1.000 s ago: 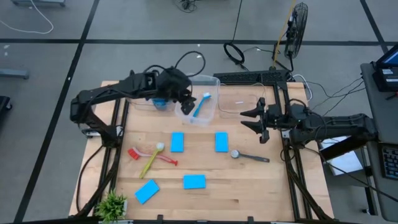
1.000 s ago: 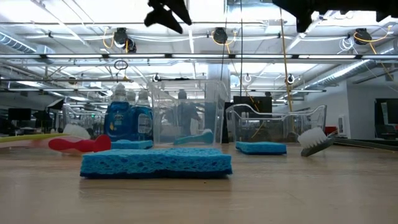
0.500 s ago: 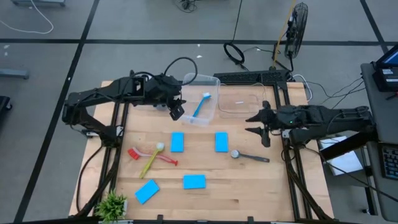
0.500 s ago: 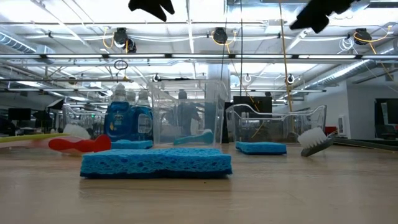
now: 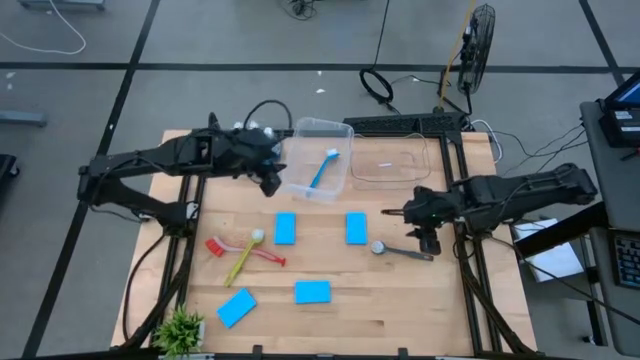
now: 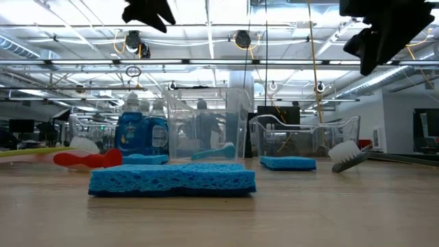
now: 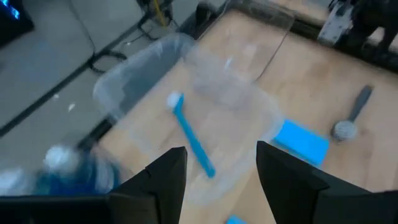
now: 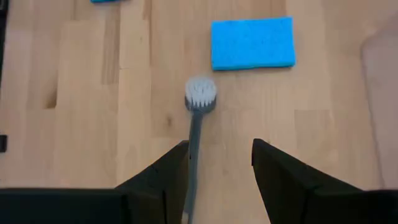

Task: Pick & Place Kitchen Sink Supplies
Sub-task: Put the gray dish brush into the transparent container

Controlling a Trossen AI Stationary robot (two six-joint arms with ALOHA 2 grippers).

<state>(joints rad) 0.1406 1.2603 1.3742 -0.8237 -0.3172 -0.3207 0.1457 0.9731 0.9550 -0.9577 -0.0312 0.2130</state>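
Observation:
A blue brush [image 5: 324,168] lies inside a clear bin [image 5: 340,130] at the far side. My left gripper [image 5: 271,182] hovers open and empty just left of that bin, above the blue soap bottles [image 6: 140,130]. My right gripper [image 5: 428,240] points down, open, above the handle of a grey brush [image 5: 402,251] that lies flat on the table. In the right wrist view the grey brush's handle [image 8: 195,143] runs between my fingers, which are clear of it, white head [image 8: 200,93] away from me. Several blue sponges [image 5: 285,228] lie flat on the wood.
A second clear bin [image 5: 392,160] stands right of the first. A red brush [image 5: 247,249] and a yellow-green brush [image 5: 239,264] lie crossed at the left. A potted plant [image 5: 180,328] sits at the near left corner. Sponges [image 5: 356,228] [image 5: 312,292] [image 5: 236,308] are scattered mid-table.
My left gripper has drawn back from above the bin toward the table's left edge, staying open. My right gripper has tipped from nearly level to pointing steeply down and come toward the near edge, over the grey brush. Nothing on the table has moved.

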